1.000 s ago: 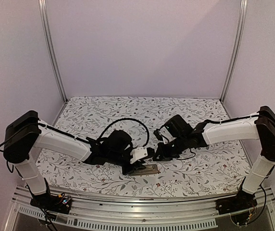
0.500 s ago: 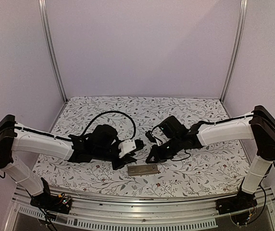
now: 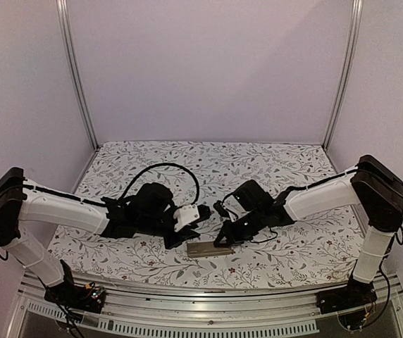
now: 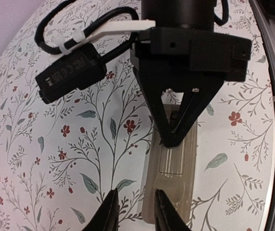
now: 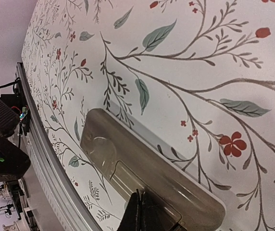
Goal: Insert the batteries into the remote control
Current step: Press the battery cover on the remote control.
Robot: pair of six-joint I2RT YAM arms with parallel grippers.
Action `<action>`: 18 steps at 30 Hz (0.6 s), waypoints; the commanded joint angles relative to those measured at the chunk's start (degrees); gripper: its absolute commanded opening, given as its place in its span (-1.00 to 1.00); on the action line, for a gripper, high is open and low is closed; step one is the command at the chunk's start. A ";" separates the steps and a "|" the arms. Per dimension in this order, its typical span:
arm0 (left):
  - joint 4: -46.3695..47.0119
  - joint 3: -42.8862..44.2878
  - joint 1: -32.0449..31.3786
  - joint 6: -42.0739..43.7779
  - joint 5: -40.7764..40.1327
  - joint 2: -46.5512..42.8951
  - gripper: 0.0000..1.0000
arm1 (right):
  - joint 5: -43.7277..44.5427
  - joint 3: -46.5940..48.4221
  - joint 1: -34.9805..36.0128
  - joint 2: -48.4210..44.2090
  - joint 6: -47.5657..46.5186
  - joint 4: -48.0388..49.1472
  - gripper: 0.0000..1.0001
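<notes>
The remote control [image 3: 205, 248] lies back up on the floral table near the front edge. Its grey-beige back shows in the left wrist view [image 4: 176, 183] and the right wrist view [image 5: 128, 159], with the cover panel sitting over the bay. My right gripper [image 3: 222, 239] is shut, and its tips [image 5: 140, 214] rest on that panel. It also shows in the left wrist view [image 4: 172, 142]. My left gripper [image 3: 195, 231] is open and empty, its tips [image 4: 136, 214] just above the remote's near end. No batteries are in view.
The table's metal front rail [image 3: 208, 296] runs close beside the remote and shows in the right wrist view [image 5: 41, 159]. A black camera and its cable [image 4: 70, 72] hang on the right wrist above the table. Frame posts stand at the back corners.
My left gripper has drawn back to the left, away from the remote, which now lies on the table. My right gripper has moved down and left onto the remote's back.
</notes>
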 commanded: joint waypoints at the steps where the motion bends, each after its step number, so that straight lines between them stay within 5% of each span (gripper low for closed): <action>1: -0.71 0.03 0.74 0.63 0.15 0.76 -0.49 | 1.91 -0.34 -0.25 -0.85 -0.43 -5.04 -1.00; 6: -0.62 -0.07 0.86 0.81 -0.29 0.01 -0.48 | -2.63 3.57 -0.16 -4.82 -5.10 -3.96 -0.95; 8: -0.71 -0.13 0.98 0.77 -0.84 -0.72 -0.45 | -2.23 2.76 -0.11 -7.25 -7.48 -1.88 -0.52; 11: -0.39 -0.69 1.62 0.44 -2.83 -2.59 -0.15 | 0.81 1.34 -0.10 -11.15 -13.51 -0.87 0.53; 14: 0.51 -1.35 2.46 -0.51 -5.38 -4.90 0.35 | 1.52 -2.68 -0.10 -13.77 -24.07 3.32 0.95; 18: 1.60 -1.65 5.04 -3.48 -9.67 -9.52 0.62 | -0.98 -3.30 0.09 -13.43 -38.63 7.87 0.98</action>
